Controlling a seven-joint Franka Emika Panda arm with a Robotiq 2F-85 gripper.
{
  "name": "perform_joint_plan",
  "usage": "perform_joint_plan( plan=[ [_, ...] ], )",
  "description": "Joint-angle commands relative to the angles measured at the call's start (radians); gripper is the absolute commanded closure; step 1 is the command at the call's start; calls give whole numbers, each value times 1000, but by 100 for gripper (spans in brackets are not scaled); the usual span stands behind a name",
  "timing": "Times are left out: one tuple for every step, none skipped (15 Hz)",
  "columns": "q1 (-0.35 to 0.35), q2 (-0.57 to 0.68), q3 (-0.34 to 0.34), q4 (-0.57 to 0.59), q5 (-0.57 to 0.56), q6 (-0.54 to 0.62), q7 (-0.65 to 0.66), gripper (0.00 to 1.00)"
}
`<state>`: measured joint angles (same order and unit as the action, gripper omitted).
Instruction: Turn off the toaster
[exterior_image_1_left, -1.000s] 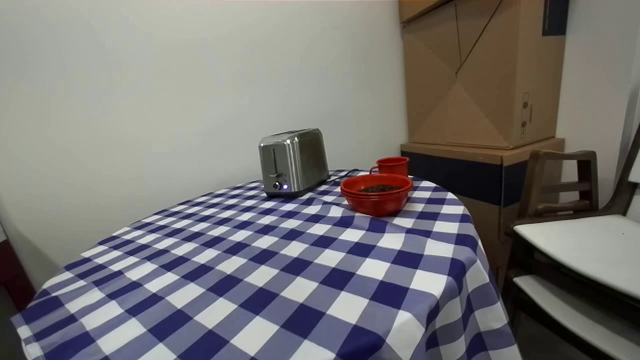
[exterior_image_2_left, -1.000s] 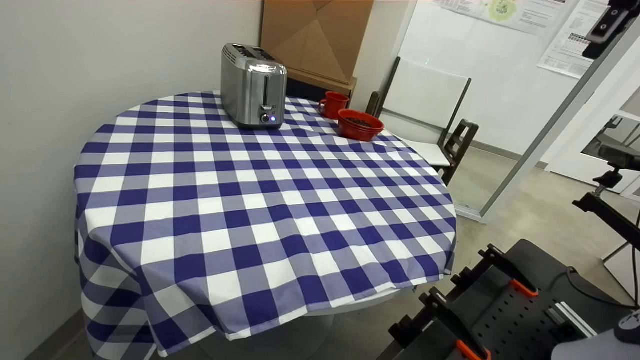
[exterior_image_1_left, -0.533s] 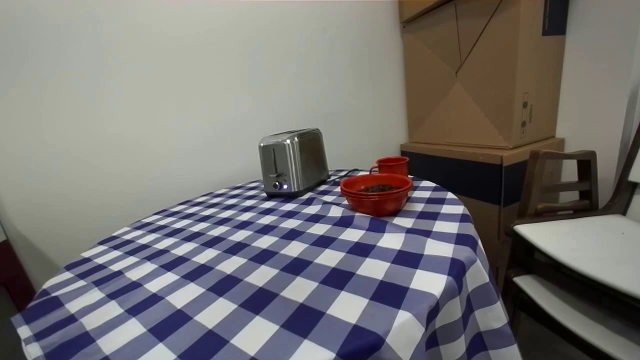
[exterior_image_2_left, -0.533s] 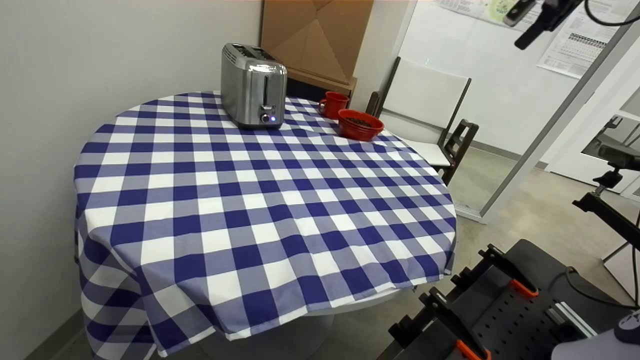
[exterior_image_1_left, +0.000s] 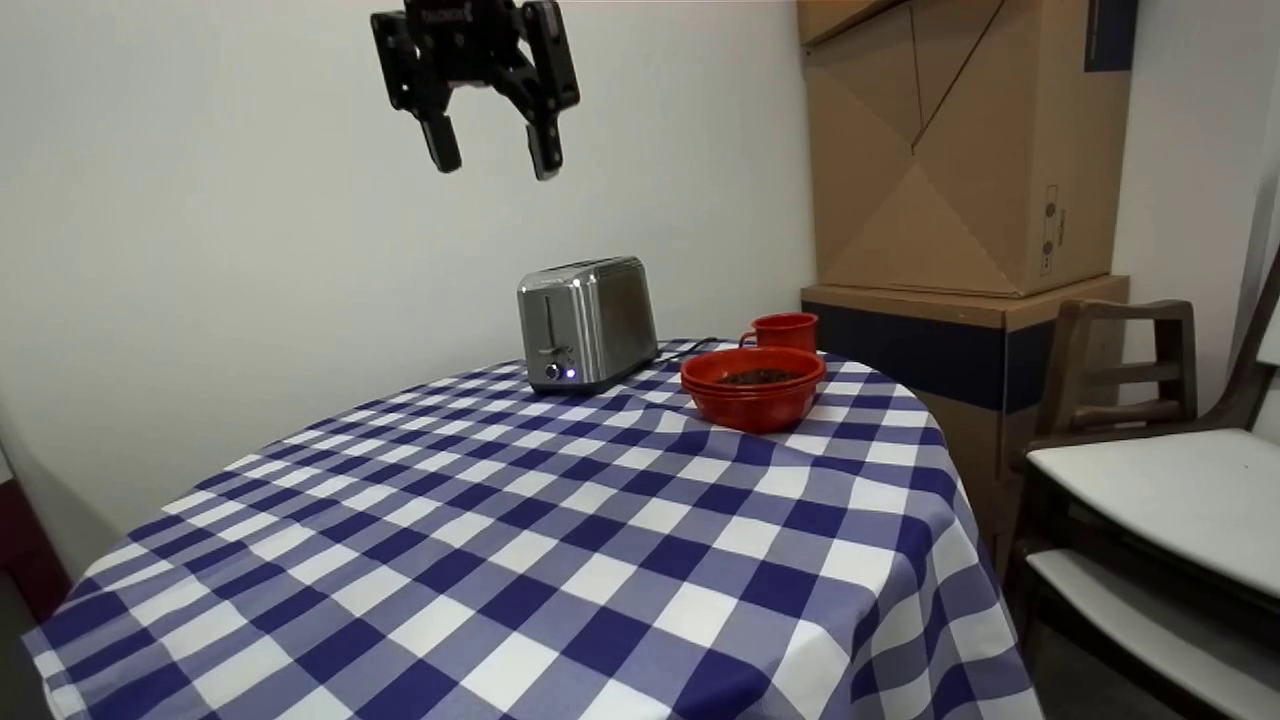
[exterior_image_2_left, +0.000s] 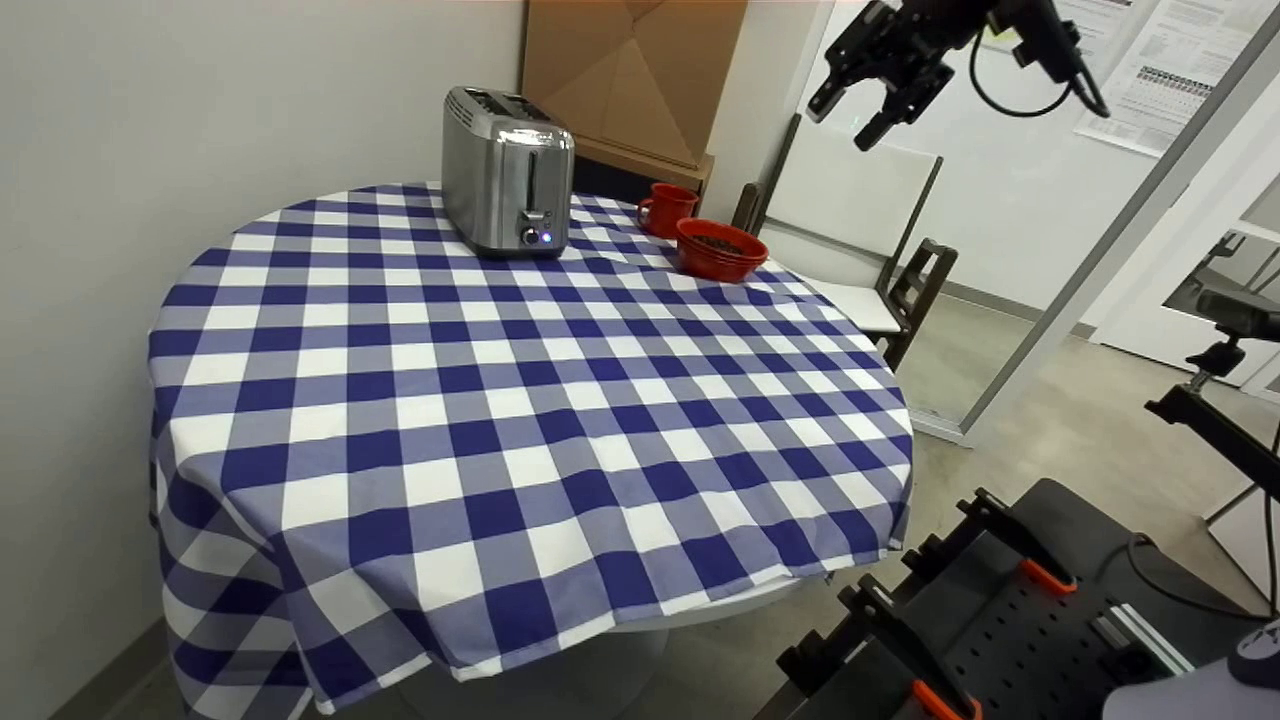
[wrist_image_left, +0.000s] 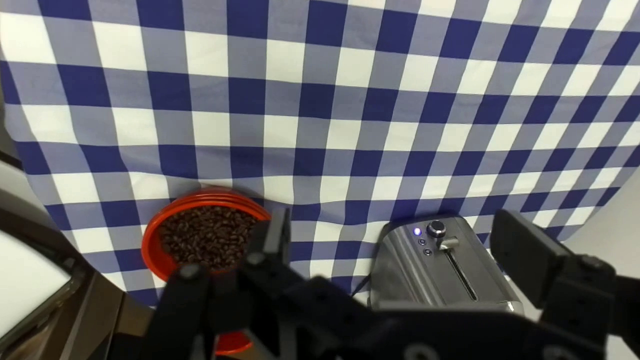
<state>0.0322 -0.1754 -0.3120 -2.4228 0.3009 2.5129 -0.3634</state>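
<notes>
The toaster is a brushed-silver box at the far side of the table; it also shows in an exterior view and in the wrist view. On its end panel are a lever at the low end of its slot, a round knob and a lit bluish-white light. My gripper is open and empty, high above the table and apart from the toaster. It also shows in an exterior view. In the wrist view, the gripper has its fingers spread, with the toaster in view between them.
Red stacked bowls with dark beans stand beside the toaster. A red mug is behind them. A blue-checked cloth covers the round table. A wall runs behind the toaster. Chairs and cardboard boxes stand beyond the table.
My gripper has come into an exterior view from the top. In an exterior view it has moved left from the upper right corner, toward the table. The toaster, bowls and mug have not moved.
</notes>
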Motion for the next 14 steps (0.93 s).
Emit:
perform_joint_plan(
  plan=[
    [-23, 222, 60, 184, 78, -4, 2, 0],
    [-37, 269, 81, 227, 84, -12, 2, 0],
    [-53, 318, 104, 272, 75, -13, 13, 0],
    [-68, 363, 124, 314, 63, -20, 24, 0],
    [-83, 410, 143, 356, 44, -17, 46, 0],
    [-97, 452, 160, 394, 33, -13, 62, 0],
    [-107, 500, 177, 432, 19, -7, 82, 0],
    [-117, 536, 190, 465, 4, -7, 98, 0],
    [-123, 577, 205, 497, -6, 6, 116, 0],
    [-129, 611, 216, 529, -18, 8, 132, 0],
    [-132, 650, 231, 561, -22, 18, 152, 0],
    [-134, 681, 240, 592, -31, 20, 172, 0],
    [-131, 715, 251, 623, -34, 31, 197, 0],
    [-130, 744, 260, 653, -39, 35, 218, 0]
  ],
)
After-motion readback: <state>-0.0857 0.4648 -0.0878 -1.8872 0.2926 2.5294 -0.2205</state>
